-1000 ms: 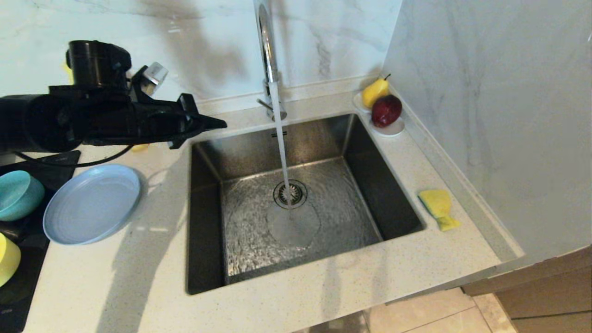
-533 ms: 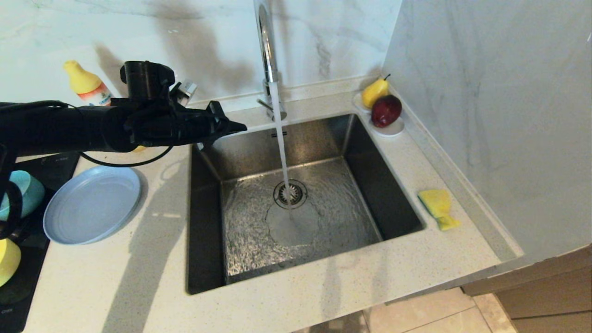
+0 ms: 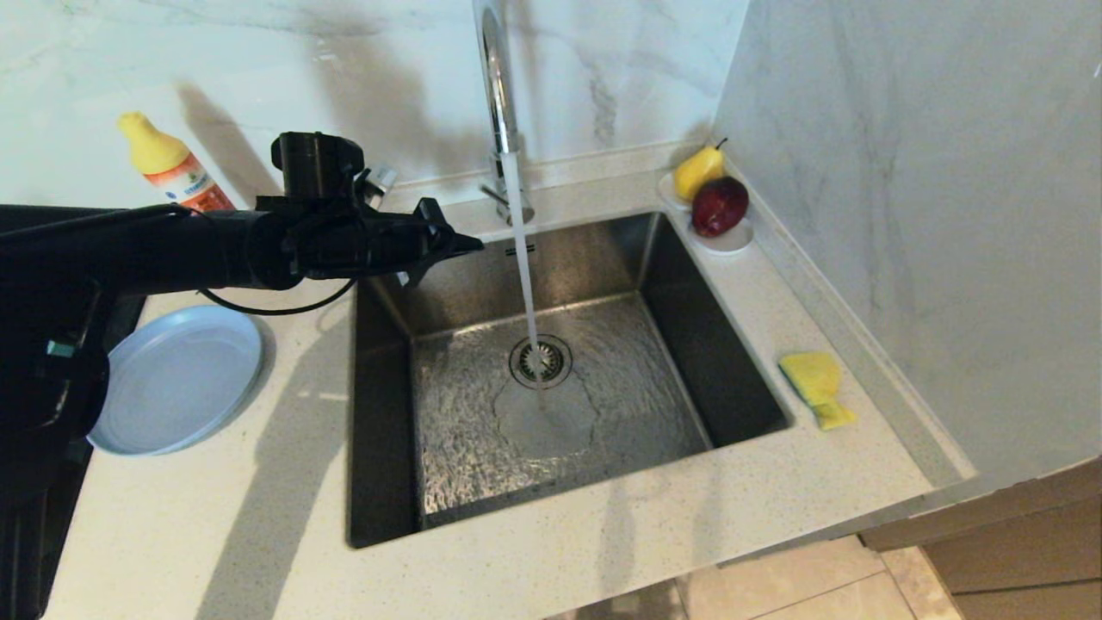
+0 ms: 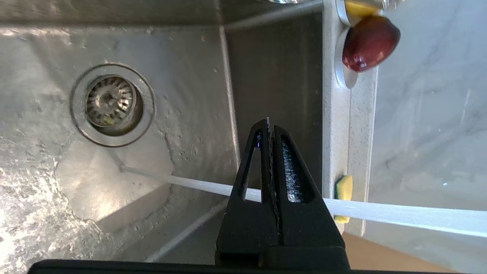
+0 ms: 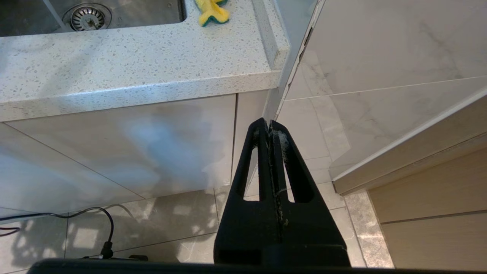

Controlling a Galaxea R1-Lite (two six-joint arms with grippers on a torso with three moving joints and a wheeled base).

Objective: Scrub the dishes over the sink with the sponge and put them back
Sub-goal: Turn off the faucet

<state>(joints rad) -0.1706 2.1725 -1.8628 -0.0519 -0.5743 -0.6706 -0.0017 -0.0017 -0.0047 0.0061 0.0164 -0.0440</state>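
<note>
The steel sink point(image 3: 387, 284) holds running water that falls from the chrome tap point(image 3: 495, 86) onto the drain point(image 3: 540, 362). My left gripper point(image 3: 478, 245) hangs shut and empty over the sink's back left corner, just left of the stream; the left wrist view shows its tip point(image 4: 268, 121) above the basin. The grey-blue plate point(image 3: 181, 379) lies on the counter left of the sink. My left arm hides the two bowls. The yellow sponge point(image 3: 816, 387) rests on the counter right of the sink. My right gripper point(image 5: 268, 122) is parked shut in front of the counter edge.
A yellow-capped detergent bottle point(image 3: 168, 168) stands against the back wall at the left. A small white dish with a pear and a red apple point(image 3: 719, 207) sits at the sink's back right corner. A marble side wall point(image 3: 904, 215) closes the counter on the right.
My left arm has swung right along the back of the counter, bringing the shut gripper from left of the sink to over its back corner. The bottle is uncovered and the bowls are now hidden.
</note>
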